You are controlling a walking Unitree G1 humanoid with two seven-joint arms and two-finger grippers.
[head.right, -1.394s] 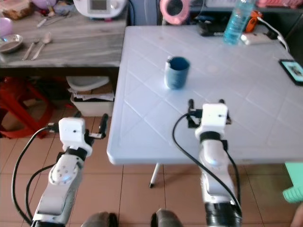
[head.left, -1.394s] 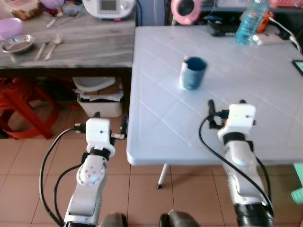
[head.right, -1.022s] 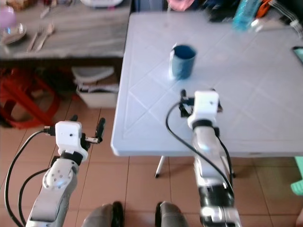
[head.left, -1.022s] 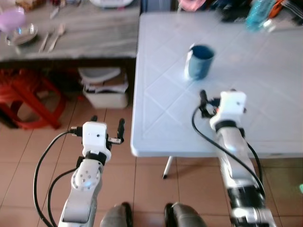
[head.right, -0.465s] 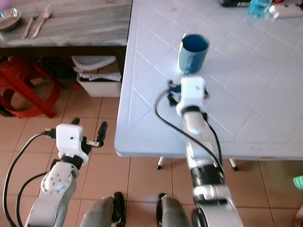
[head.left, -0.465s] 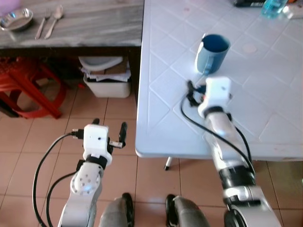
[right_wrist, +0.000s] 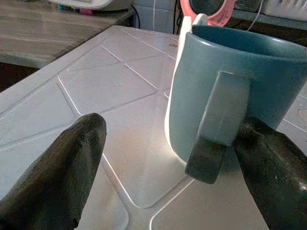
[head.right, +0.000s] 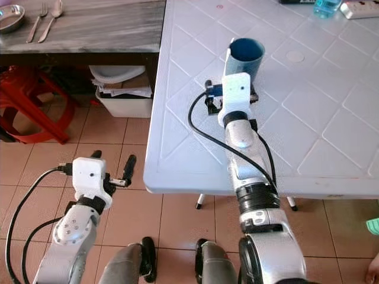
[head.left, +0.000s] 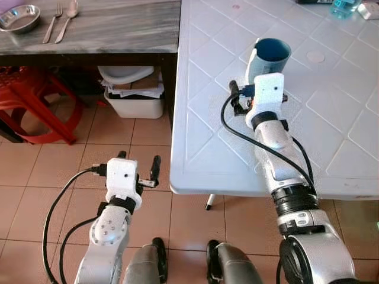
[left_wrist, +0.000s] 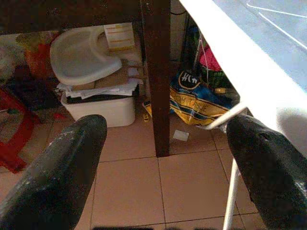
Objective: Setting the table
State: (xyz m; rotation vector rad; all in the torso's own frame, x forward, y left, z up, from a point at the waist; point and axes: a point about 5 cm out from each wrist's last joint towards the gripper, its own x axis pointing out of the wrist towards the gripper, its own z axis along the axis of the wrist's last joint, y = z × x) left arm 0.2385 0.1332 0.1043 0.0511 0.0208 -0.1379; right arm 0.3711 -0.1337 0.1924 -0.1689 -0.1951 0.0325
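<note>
A blue mug (head.left: 271, 56) stands upright on the white table (head.left: 207, 136), and its handle (right_wrist: 221, 120) faces my right wrist camera. My right gripper (head.left: 256, 83) reaches across the table and stands open around the mug's handle. The handle sits in the gap between the fingers, closer to one finger (right_wrist: 273, 177) than to the other. My left gripper (head.left: 139, 160) hangs open and empty over the tiled floor beside the table's corner. On the wooden counter (head.left: 118, 29) at the far left lie a metal bowl (head.left: 18, 15), a fork (head.left: 50, 21) and a spoon (head.left: 70, 12).
A red stool (head.left: 29, 100) and a white bin (head.left: 133, 97) full of papers stand under the counter. A water bottle (head.left: 343, 6) is at the table's far edge. A dark counter leg (left_wrist: 156, 72) and bags (left_wrist: 201, 100) sit beneath the table edge.
The camera has shifted forward and down. My right arm has stretched out across the table, bringing its gripper up to the mug. The left arm has stayed low.
</note>
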